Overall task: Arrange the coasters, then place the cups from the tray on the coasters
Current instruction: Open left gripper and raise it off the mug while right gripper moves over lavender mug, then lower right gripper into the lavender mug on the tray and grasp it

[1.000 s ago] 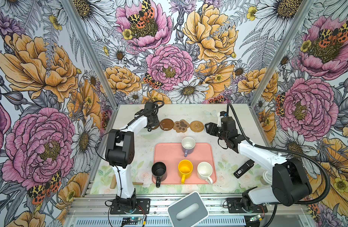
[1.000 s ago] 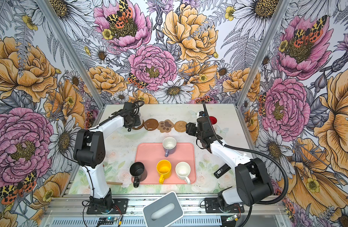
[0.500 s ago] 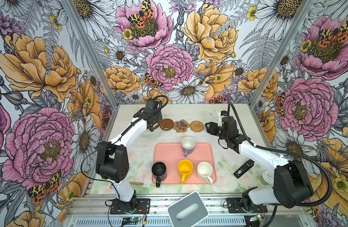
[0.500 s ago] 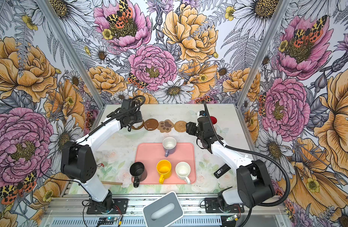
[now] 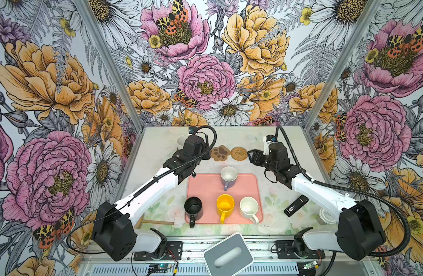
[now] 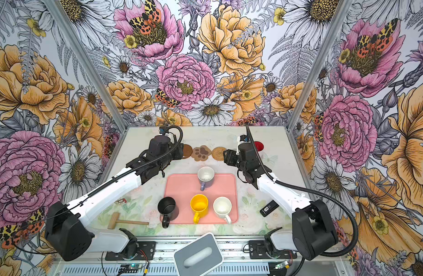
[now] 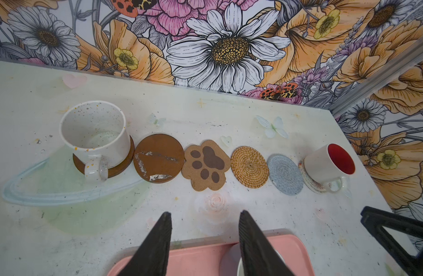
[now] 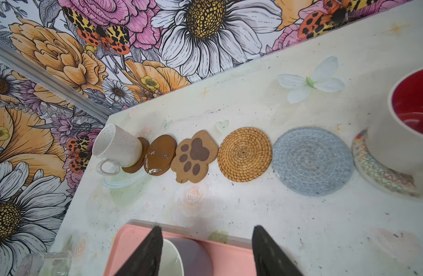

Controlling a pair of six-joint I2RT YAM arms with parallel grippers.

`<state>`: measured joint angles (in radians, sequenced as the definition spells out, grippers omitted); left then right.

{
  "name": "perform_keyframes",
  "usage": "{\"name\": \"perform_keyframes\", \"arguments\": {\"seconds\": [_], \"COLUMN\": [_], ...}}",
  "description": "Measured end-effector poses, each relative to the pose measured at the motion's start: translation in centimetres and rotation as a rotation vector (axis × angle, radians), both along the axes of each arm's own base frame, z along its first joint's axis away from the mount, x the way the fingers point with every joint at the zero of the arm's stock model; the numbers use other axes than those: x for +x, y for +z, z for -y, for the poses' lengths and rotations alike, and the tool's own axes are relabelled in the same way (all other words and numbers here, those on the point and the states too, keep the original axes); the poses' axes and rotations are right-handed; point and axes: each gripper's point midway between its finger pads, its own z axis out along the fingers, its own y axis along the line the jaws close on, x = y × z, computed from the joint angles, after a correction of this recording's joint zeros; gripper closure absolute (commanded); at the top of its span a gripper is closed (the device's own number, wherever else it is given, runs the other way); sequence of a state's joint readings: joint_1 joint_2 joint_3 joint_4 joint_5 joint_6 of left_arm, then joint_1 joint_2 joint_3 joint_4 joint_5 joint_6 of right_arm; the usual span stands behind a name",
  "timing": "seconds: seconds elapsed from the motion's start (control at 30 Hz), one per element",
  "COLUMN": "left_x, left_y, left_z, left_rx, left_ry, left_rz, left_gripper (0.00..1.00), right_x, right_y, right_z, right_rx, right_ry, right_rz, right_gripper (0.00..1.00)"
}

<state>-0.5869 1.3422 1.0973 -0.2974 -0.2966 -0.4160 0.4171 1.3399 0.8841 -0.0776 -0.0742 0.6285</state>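
Coasters: six flat mats are lying in a row near the back wall: a brown disc (image 7: 105, 165), a second brown disc with white scuffs (image 7: 158, 158), a brown paw-print cork mat (image 7: 207, 165), a tan rattan round (image 7: 250, 166), a grey-blue woven round (image 7: 285, 174) and a cream lacy round (image 7: 309, 181).
Placed cups: a white speckled mug (image 7: 96, 133) is sitting on the first brown disc; a white mug with red inside (image 7: 330, 165) is sitting on the cream round.
Tray: the salmon-pink rectangular tray (image 5: 205, 188) is holding a lavender mug with white inside (image 5: 229, 176), a black mug (image 5: 193, 208), a yellow mug (image 5: 225, 205) and a cream-white mug (image 5: 249, 207).
Left gripper (image 7: 204, 219): fingers are standing spread and empty, hovering between the row and the tray.
Right gripper (image 8: 207, 233): fingers are standing spread, holding nothing, above the tray's edge by the lavender mug.
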Motion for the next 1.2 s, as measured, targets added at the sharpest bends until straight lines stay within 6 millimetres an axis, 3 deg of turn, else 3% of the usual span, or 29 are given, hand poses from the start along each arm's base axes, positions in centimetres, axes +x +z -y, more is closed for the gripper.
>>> {"name": "perform_keyframes", "arguments": {"seconds": [0.2,0.27,0.5,0.8,0.9,1.0,1.2], "left_x": [-0.8,-0.9,-0.7,-0.5,-0.5,-0.4,-0.3], "left_y": [-1.3,-1.5,-1.4,-1.3,-1.4,-1.5,-2.4], "left_z": [-0.8,-1.1,-1.6,-1.6,-1.7,-2.0,-3.6], "left_rx": [0.022,0.026,0.035,0.046,0.049,0.050,0.057], "left_ry": [0.027,0.036,0.061,0.060,0.061,0.068,0.100], "left_rz": [0.007,0.016,0.038,0.059,0.058,0.057,0.044], "left_gripper": [0.51,0.46,0.41,0.36,0.36,0.36,0.36], "right_x": [-3.0,-4.2,-7.3,-9.6,-10.3,-10.9,-12.0], "right_y": [-0.9,-1.4,-1.8,-4.0,-4.9,-5.6,-6.4], "right_z": [-2.6,-3.5,-6.2,-9.3,-9.8,-9.8,-10.2], "right_rx": [-0.042,-0.069,-0.112,-0.165,-0.177,-0.184,-0.194], "right_ry": [0.074,0.099,0.168,0.221,0.228,0.218,0.222], "right_rz": [-0.058,-0.082,-0.134,-0.223,-0.259,-0.295,-0.330], "right_gripper": [0.38,0.38,0.38,0.35,0.34,0.26,0.25]}}
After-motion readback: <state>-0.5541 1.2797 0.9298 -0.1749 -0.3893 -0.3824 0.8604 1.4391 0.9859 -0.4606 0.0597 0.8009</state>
